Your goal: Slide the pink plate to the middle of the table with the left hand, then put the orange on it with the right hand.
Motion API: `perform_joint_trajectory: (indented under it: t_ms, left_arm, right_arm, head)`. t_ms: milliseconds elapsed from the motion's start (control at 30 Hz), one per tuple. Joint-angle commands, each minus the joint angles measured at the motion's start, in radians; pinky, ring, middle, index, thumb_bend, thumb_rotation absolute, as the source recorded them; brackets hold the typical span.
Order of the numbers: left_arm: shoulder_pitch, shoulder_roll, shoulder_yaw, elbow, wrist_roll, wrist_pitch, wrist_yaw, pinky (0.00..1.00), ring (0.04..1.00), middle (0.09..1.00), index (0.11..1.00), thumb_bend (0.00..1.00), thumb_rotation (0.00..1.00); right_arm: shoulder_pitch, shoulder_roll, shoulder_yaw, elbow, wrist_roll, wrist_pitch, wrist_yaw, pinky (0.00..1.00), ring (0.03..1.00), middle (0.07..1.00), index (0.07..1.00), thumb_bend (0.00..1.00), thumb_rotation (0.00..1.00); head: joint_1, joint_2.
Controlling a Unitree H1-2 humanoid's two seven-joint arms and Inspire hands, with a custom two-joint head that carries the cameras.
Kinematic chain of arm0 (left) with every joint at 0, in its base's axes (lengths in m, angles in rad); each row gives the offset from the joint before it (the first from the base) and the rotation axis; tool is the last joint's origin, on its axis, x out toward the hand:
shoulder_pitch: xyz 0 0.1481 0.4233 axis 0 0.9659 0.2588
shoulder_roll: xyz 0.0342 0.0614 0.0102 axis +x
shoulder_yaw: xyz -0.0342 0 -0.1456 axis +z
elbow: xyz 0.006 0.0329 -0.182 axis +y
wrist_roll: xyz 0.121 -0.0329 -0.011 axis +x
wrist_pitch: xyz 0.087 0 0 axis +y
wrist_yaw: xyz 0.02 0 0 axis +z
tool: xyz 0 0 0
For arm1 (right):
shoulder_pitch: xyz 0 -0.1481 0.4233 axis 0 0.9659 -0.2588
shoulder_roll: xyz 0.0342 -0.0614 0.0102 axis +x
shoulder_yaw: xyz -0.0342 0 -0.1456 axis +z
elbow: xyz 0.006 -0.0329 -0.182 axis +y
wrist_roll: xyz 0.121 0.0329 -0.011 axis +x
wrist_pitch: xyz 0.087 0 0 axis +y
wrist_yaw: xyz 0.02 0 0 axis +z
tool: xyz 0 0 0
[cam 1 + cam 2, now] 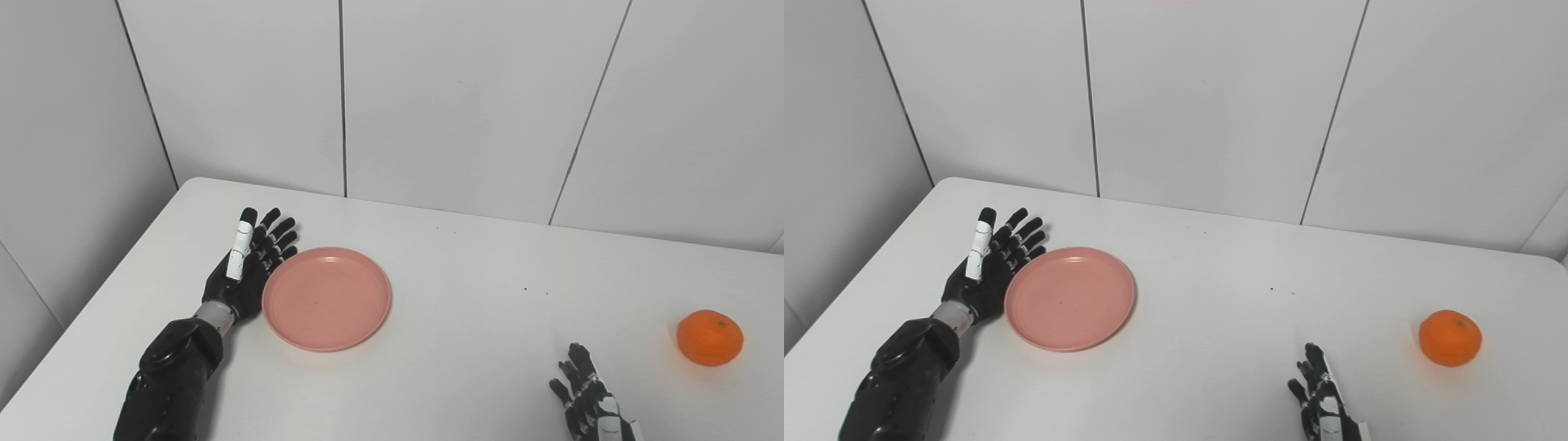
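A round pink plate (pixel 326 297) lies flat on the white table (pixel 465 263), left of the middle. My left hand (pixel 248 263) is open with its fingers straight, set edge-on against the plate's left rim, palm facing the plate. An orange (pixel 709 337) sits on the table at the right. My right hand (pixel 587 401) is open and empty at the bottom edge, left of the orange and a short way in front of it, apart from it.
White wall panels (pixel 465 104) stand behind the table's far edge. The table's left edge runs close beside my left forearm (pixel 168 380). A few small dark specks (pixel 525 288) mark the tabletop between plate and orange.
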Motion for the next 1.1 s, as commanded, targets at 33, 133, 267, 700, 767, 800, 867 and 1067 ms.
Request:
perform_joint_trajectory:
  t_ms: [33, 133, 267, 700, 767, 800, 867, 1067]
  left_arm:
    - [0.026, -0.032, -0.009, -0.009, 0.005, 0.065, 0.033, 1.00, 0.980, 0.938, 0.973, 0.95, 0.79]
    - [0.034, -0.051, -0.012, -0.017, 0.008, 0.074, 0.048, 1.00, 0.990, 0.950, 0.968, 0.95, 0.80]
    - [0.043, -0.073, -0.011, -0.017, 0.003, 0.076, 0.060, 1.00, 0.993, 0.956, 0.966, 0.95, 0.79]
    - [0.064, -0.132, -0.020, -0.039, 0.015, 0.083, 0.104, 1.00, 0.996, 0.948, 0.963, 0.94, 0.79]
    - [0.067, -0.141, -0.024, -0.050, 0.021, 0.081, 0.115, 1.00, 0.988, 0.938, 0.960, 0.94, 0.79]
    - [0.070, -0.144, -0.028, -0.059, 0.025, 0.081, 0.120, 1.00, 0.988, 0.938, 0.961, 0.95, 0.80]
    - [0.078, -0.154, -0.037, -0.084, 0.037, 0.080, 0.135, 1.00, 0.978, 0.929, 0.954, 0.96, 0.80]
    - [0.103, -0.183, -0.070, -0.138, 0.075, 0.071, 0.165, 1.00, 0.952, 0.904, 0.938, 0.98, 0.77]
  right_arm:
    - [0.076, 0.010, 0.009, 0.018, 0.010, 0.030, -0.003, 0.93, 0.984, 0.986, 0.933, 0.87, 0.99]
    - [0.076, 0.008, 0.010, 0.017, 0.005, 0.030, -0.004, 0.93, 0.983, 0.986, 0.934, 0.87, 1.00]
    - [0.076, 0.007, 0.010, 0.018, 0.006, 0.031, -0.005, 0.93, 0.983, 0.986, 0.935, 0.87, 0.99]
    - [0.078, 0.010, 0.014, 0.013, 0.005, 0.027, -0.009, 0.93, 0.979, 0.978, 0.931, 0.86, 0.98]
    - [0.079, 0.010, 0.015, 0.011, 0.004, 0.028, -0.010, 0.93, 0.981, 0.977, 0.931, 0.86, 0.98]
    - [0.079, 0.010, 0.016, 0.011, 0.003, 0.028, -0.011, 0.93, 0.981, 0.977, 0.931, 0.86, 0.98]
    - [0.078, 0.009, 0.017, 0.011, 0.004, 0.026, -0.011, 0.93, 0.983, 0.979, 0.932, 0.86, 0.98]
    - [0.077, 0.009, 0.019, 0.009, 0.003, 0.031, -0.015, 0.93, 0.980, 0.974, 0.929, 0.87, 0.97]
  head:
    - [0.000, 0.001]
    - [0.000, 0.002]
    - [0.000, 0.002]
    - [-0.007, 0.008]
    - [-0.008, 0.009]
    - [-0.009, 0.011]
    - [-0.010, 0.012]
    - [-0.011, 0.012]
